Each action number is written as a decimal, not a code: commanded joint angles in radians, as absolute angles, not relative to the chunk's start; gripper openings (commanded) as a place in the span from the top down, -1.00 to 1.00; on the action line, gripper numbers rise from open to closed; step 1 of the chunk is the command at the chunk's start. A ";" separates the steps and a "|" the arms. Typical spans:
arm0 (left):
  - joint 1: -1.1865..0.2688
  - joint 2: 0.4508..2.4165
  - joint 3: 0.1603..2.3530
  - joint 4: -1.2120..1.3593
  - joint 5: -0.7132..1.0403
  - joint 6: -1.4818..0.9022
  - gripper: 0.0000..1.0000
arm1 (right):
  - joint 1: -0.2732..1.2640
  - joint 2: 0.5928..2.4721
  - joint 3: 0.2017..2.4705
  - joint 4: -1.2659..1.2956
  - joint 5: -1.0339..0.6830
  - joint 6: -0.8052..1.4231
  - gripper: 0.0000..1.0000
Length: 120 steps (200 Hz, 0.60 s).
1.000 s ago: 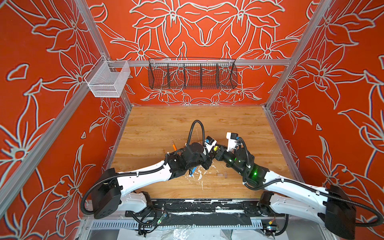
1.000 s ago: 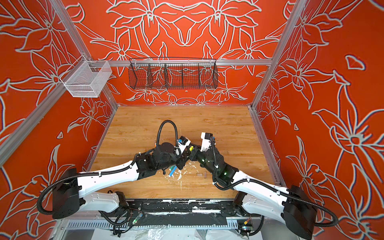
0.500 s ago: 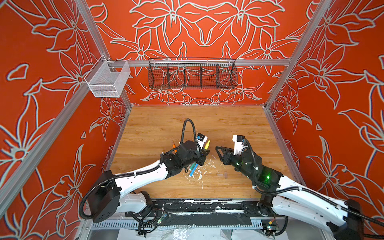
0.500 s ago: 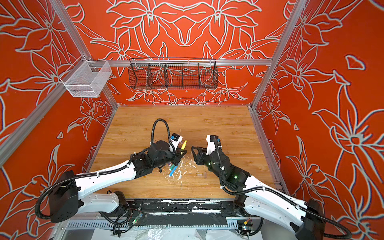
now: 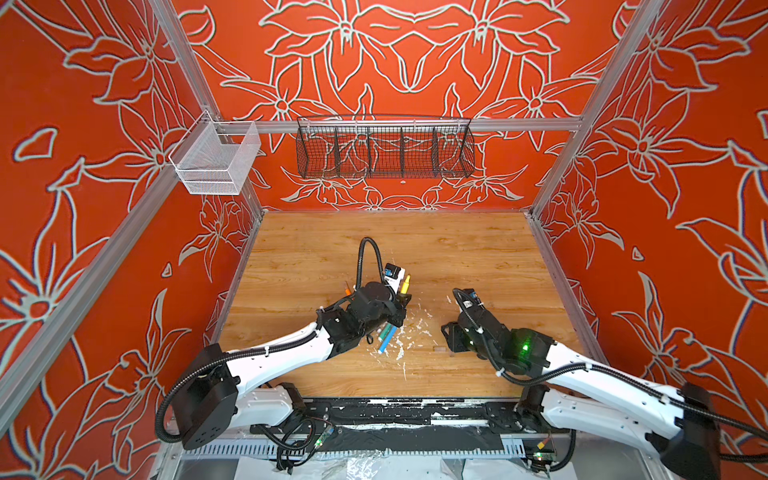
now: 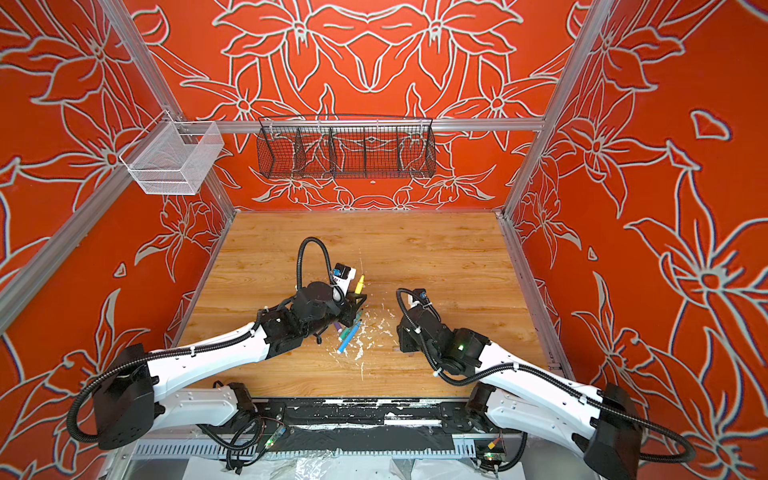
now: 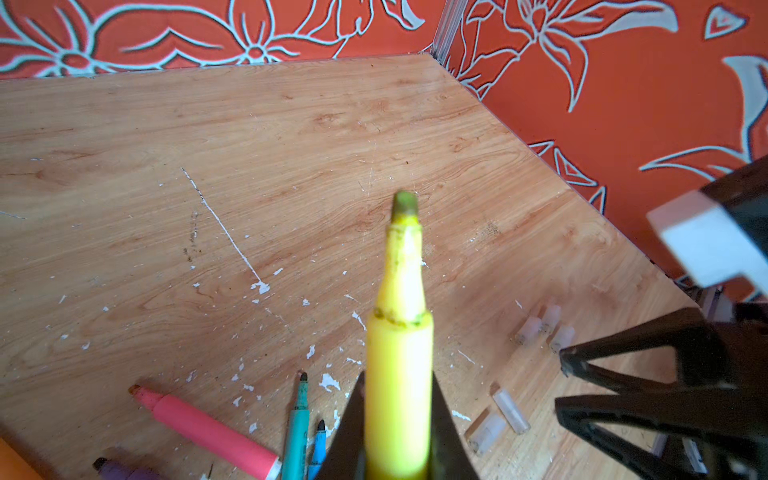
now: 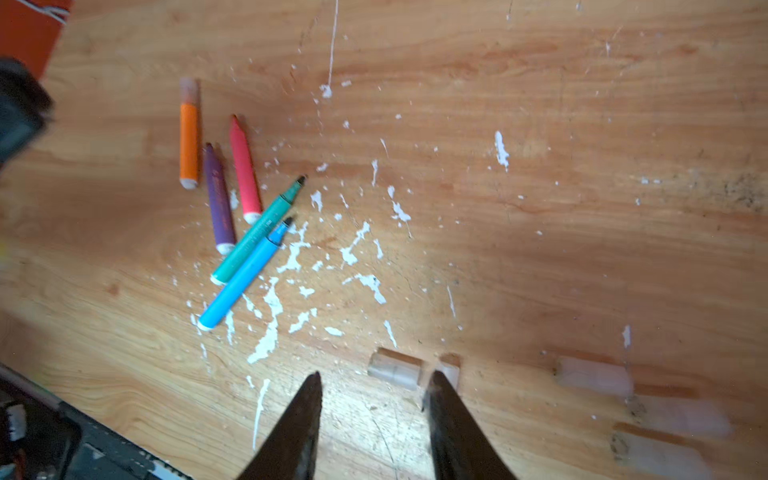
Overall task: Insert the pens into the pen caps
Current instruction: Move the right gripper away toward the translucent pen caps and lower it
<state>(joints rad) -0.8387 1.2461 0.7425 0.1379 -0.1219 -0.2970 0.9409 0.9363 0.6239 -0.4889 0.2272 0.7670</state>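
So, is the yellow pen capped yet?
Not capped. In the left wrist view the yellow pen shows a bare felt tip, the left pincer shut on its body; clear caps lie loose on the table.

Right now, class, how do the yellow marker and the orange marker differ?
The yellow marker is held up in the left gripper; the orange marker lies on the table. The yellow marker's tip is bare; the orange marker's seems capped. Both are short and thick.
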 commanded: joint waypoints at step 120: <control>-0.841 1.217 0.749 0.145 -0.143 -0.311 1.00 | 1.060 1.201 0.689 -0.619 0.255 0.839 0.12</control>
<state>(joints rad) -0.8387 1.2350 0.7425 0.1375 -0.1349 -0.3042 1.0439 1.1671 0.6548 -0.5732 0.2279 0.8043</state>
